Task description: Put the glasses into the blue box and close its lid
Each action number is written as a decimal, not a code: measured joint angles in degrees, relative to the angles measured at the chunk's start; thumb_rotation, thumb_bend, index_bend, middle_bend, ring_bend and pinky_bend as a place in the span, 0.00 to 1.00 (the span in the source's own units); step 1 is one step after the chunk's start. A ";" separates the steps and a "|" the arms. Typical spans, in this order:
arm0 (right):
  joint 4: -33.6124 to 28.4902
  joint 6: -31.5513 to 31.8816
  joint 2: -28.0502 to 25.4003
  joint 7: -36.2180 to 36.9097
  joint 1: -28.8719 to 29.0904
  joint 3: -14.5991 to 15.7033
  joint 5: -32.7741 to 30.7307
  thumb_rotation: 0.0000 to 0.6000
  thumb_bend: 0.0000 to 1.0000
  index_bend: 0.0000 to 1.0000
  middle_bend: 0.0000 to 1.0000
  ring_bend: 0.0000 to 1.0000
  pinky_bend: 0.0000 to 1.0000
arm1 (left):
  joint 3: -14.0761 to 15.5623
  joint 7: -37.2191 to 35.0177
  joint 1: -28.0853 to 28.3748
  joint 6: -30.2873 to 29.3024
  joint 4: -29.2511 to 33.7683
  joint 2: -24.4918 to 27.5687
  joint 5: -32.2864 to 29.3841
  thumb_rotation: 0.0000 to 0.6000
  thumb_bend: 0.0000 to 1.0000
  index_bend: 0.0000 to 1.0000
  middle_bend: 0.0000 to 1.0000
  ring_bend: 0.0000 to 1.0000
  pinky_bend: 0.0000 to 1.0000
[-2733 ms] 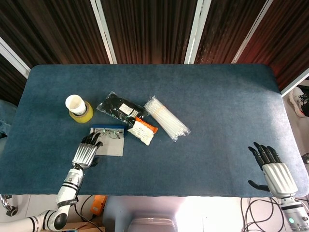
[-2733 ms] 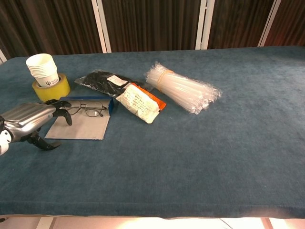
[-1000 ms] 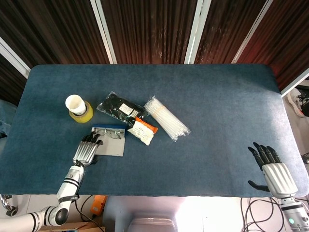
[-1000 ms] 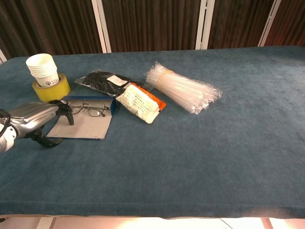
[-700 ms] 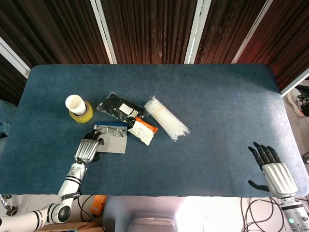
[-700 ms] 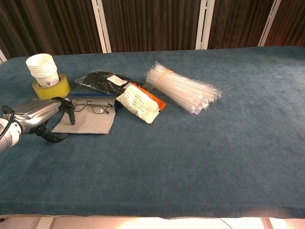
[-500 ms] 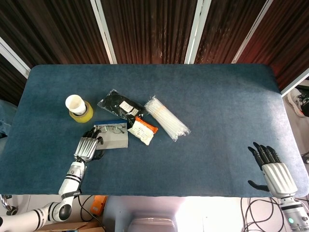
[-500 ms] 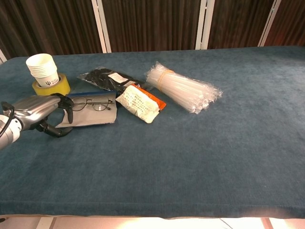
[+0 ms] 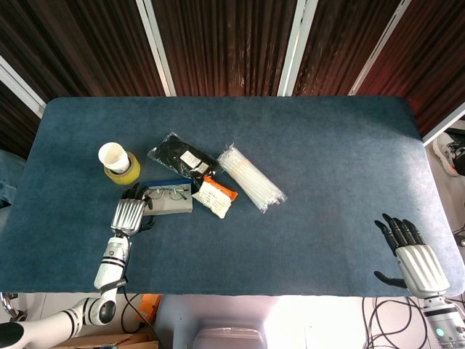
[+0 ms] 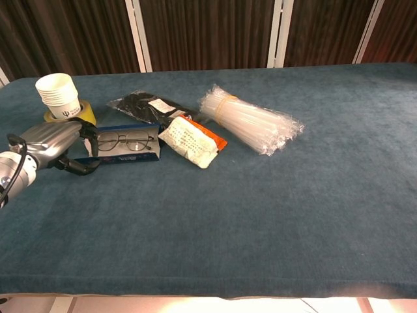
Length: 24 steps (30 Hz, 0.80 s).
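Two hands were in play, but only one was anywhere near the job. Your left hand (image 10: 55,147) sat at the left end of the blue box (image 10: 117,150), fingers curled down over that end and touching it; whether they actually gripped the lid edge or merely pressed on it could not be told from either view. Your right hand (image 9: 409,256) rested far off at the near right corner of the worktop (image 9: 327,167), fingers apart and holding nothing.

The glasses (image 10: 127,139) lay inside the box, lenses flat, and from the chest view they looked to rest down inside the open box rather than on top of it, though the depth was hard to judge. The box lay with its long axis running left to right across you, so from your left hand everything extended toward the right, and the glasses ran along the same line, just beyond your fingertips. A white and orange packet (image 10: 192,145) touched or nearly touched the box's right end, and a black bag (image 10: 146,105) lay just behind it.

By my reading, the coming move depended on that left-to-right lie: your left hand was the one placed to work, approaching from the box's short end, while the right hand was well apart.
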State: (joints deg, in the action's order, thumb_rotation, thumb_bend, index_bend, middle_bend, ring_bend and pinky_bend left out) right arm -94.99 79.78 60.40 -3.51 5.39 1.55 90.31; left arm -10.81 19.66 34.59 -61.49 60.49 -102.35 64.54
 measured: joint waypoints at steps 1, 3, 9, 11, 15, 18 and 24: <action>0.00 0.00 0.00 0.01 0.00 0.00 0.00 1.00 0.27 0.00 0.00 0.00 0.00 | -0.04 -0.33 0.01 -0.08 -0.23 -0.16 0.20 0.78 0.36 0.53 0.18 0.07 0.18; 0.01 0.02 -0.02 0.05 -0.01 -0.02 -0.02 1.00 0.27 0.00 0.00 0.00 0.00 | -0.05 -0.72 0.00 -0.23 -0.44 -0.33 0.49 0.80 0.37 0.54 0.19 0.07 0.18; -0.10 -0.07 0.10 -0.41 -0.01 0.05 0.00 1.00 0.27 0.00 0.00 0.00 0.00 | 0.82 -3.06 -0.35 -1.38 -1.05 -0.73 3.17 0.86 0.46 0.61 0.19 0.08 0.18; -0.11 -0.11 0.16 -0.54 0.00 0.03 -0.09 1.00 0.27 0.00 0.00 0.00 0.00 | 1.20 -5.25 -0.63 -1.96 -1.35 -0.84 4.33 0.87 0.50 0.62 0.19 0.07 0.18; -0.08 -0.72 0.46 -1.16 0.22 -0.04 -0.41 1.00 0.27 0.00 0.00 0.00 0.00 | 2.19 -8.68 -1.69 -3.13 -1.00 -0.39 6.75 0.88 0.55 0.63 0.19 0.06 0.17; -0.29 -0.99 0.60 -1.57 0.35 0.13 -0.21 1.00 0.27 0.00 0.00 0.00 0.00 | 2.72 -10.21 -2.55 -3.69 0.40 0.45 7.46 0.88 0.57 0.64 0.19 0.06 0.17; -0.41 -0.72 0.62 -1.52 0.26 0.19 -0.07 1.00 0.27 0.00 0.00 0.00 0.00 | 4.17 -12.49 -4.75 -5.32 5.38 4.00 9.34 0.88 0.57 0.64 0.18 0.04 0.16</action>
State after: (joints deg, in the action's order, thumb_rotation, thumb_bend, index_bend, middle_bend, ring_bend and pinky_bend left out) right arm -95.40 79.06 61.02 -5.03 5.65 1.74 90.24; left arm -6.65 7.17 29.84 -66.82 65.87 -98.35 73.88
